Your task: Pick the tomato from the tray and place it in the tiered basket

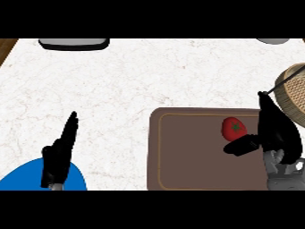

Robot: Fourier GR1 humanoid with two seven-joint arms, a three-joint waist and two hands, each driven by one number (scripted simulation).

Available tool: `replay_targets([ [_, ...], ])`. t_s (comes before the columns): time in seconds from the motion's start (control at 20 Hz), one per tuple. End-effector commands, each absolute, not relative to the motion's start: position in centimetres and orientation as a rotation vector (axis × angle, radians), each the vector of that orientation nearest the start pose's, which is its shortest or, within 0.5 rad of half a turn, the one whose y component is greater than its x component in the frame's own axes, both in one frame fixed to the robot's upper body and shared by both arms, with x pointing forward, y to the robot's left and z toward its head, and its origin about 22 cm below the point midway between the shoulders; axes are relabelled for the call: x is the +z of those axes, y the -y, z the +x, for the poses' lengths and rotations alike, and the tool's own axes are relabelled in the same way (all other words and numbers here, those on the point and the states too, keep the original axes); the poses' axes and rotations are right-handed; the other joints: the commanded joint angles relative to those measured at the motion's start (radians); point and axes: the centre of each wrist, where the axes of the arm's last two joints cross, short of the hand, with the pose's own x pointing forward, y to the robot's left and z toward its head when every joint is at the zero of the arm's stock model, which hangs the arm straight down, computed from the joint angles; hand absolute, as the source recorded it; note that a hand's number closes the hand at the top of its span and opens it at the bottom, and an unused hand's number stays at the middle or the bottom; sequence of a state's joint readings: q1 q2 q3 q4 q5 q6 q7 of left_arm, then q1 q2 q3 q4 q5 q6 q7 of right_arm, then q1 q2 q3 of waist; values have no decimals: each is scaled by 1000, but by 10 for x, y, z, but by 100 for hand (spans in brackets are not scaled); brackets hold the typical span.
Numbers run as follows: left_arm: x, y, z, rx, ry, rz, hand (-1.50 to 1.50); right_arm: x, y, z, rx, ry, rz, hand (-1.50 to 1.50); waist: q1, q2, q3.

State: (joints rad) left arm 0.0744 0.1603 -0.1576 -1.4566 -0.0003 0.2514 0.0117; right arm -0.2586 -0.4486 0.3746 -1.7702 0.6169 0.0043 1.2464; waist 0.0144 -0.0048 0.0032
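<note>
A white marbled counter (148,76) is seen from steeply above. The right hand (277,134) is shown over the right edge of a brown rectangular tray (181,152), carried on a grey forearm (288,173) that enters from the lower edge. Its fingers (268,107) are held straight and close together, pointing away from the robot toward the counter's far side. Its thumb (242,145) is spread out to the left, across the tray. Nothing is held in it.

The tomato (234,127) is lying on the tray, in the tray's far right part, in the angle between the thumb and the fingers, just beside both. Whether it is touched by either cannot be told. It is red and slightly longer than wide, with its long axis running from near to far. Its green star-shaped stem end is turned upward.

The woven tiered basket (303,98) is seen at the right edge, just beyond the fingertips.

The left hand (57,154) is shown at the lower left, seen edge-on, fingers straight, together and pointing away, above a blue plate (16,181).

A dark-rimmed, light grey flat object (74,43) is cut off at the far edge.
</note>
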Motion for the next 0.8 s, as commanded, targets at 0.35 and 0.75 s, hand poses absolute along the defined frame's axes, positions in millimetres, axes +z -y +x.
replay_targets([
  [0.35, -46, -252, 215, -20, 1310, 241, 0, 89, 177, 293, 519, 450, -969, -150, -7, 5, -5],
  [0.75, -62, -243, 201, -18, 1279, 247, 0, 85, 177, 298, 522, 423, -944, -150, -15, 4, -5],
])
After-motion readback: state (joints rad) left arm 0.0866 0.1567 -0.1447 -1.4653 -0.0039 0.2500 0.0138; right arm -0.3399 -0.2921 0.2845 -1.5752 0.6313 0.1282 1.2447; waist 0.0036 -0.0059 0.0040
